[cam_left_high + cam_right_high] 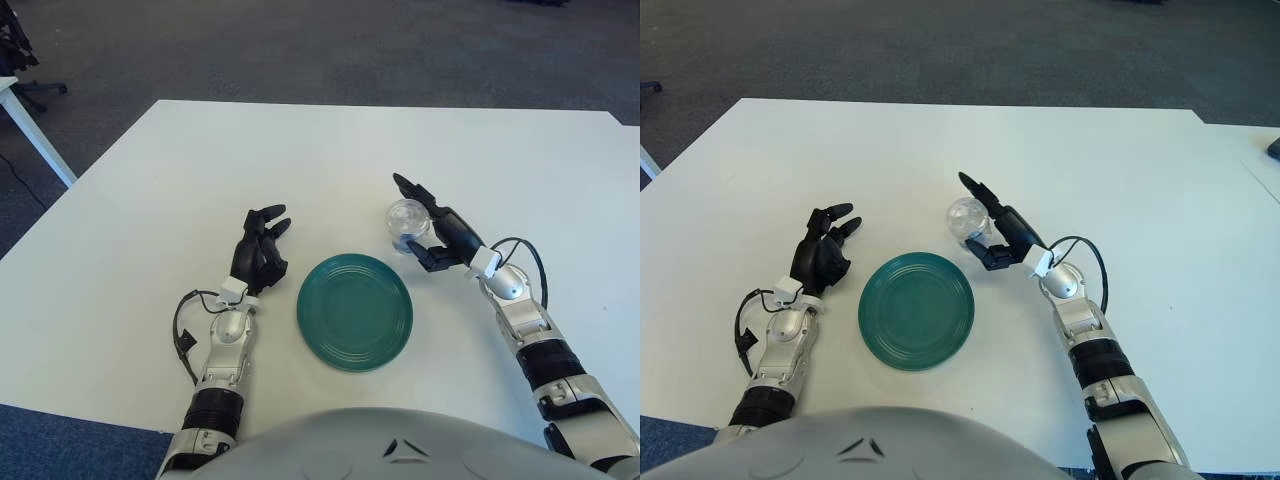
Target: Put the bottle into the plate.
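1. Just past the far-right rim of the green plate (354, 311), the clear bottle (405, 224) is over the white counter (300, 160), not in the plate.
2. The right hand (437, 228) is right beside the bottle on its right, fingers (412, 190) spread open; whether they touch it is hard to tell.
3. The left hand (258, 250) shows left of the plate, fingers loosely curled, empty.
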